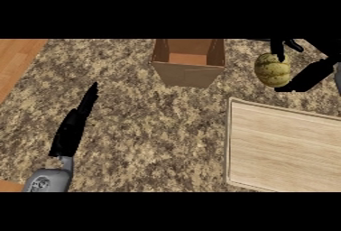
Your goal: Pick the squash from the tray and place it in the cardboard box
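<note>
Head view
Surface: a speckled brown-and-beige granite surface (146, 131) fills most of the view, with a strip of orange wood (16, 58) along its left edge.
Squash: a round, ribbed, yellow-green squash (272, 70) shows at the upper right, off the tray and to the right of the box, between the two.
Right hand: the black right hand (303, 72) comes in from the upper right corner; one of its fingers (277, 49) curls down over the top of the squash while another dark part lies along the squash's right side, so the squash is gripped between them.
Squash and fingers: the squash touches the fingers at its top and right flank; its left side and bottom are bare.
Tray: a pale, rectangular wooden tray (286, 149) lies at the lower right, below the squash, with nothing on it.
Box: an open brown cardboard box (188, 67) stands at the top centre, its flaps up and its inside bare.
Left hand: the black left hand (75, 126) rests at the left on its grey forearm (48, 180), fingers straight and together, holding nothing, well apart from the squash.
</note>
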Motion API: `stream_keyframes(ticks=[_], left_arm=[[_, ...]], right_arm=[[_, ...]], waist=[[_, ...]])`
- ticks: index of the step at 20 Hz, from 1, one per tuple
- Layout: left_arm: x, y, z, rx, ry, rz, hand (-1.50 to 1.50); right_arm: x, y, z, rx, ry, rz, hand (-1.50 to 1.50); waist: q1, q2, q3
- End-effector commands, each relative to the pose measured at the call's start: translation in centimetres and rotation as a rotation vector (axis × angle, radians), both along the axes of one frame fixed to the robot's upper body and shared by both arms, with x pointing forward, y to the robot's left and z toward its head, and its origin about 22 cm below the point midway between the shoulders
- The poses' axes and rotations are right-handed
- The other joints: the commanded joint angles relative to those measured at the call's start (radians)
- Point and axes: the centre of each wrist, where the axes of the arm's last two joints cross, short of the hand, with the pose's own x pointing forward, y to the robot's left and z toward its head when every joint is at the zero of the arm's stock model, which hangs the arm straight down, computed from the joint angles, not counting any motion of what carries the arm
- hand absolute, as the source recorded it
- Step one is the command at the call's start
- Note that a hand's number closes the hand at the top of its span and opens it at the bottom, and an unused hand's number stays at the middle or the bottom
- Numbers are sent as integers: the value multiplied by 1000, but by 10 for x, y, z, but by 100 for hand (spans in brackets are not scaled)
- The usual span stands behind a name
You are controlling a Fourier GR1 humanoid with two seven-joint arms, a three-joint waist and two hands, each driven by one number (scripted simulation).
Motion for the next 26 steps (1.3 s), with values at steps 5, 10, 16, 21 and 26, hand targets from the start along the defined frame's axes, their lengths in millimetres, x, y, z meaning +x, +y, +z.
stream_keyframes(ticks=[5,10,16,21,26], left_arm=[[1,8,2,2,6,17,0],[-5,4,-7,-3,28,43,0],[-14,20,-5,14,42,80,0],[-16,19,-11,-8,37,73,0],[-17,29,-2,7,38,100,0]], right_arm=[[39,22,22,221,46,265,150],[58,62,44,224,68,311,150],[70,123,43,162,98,347,150],[73,173,41,123,134,352,150],[72,204,23,38,164,361,150]], waist=[[-18,-11,-4],[-43,-20,-6],[-83,-34,-6],[-93,-34,-7],[-92,-33,-7]])
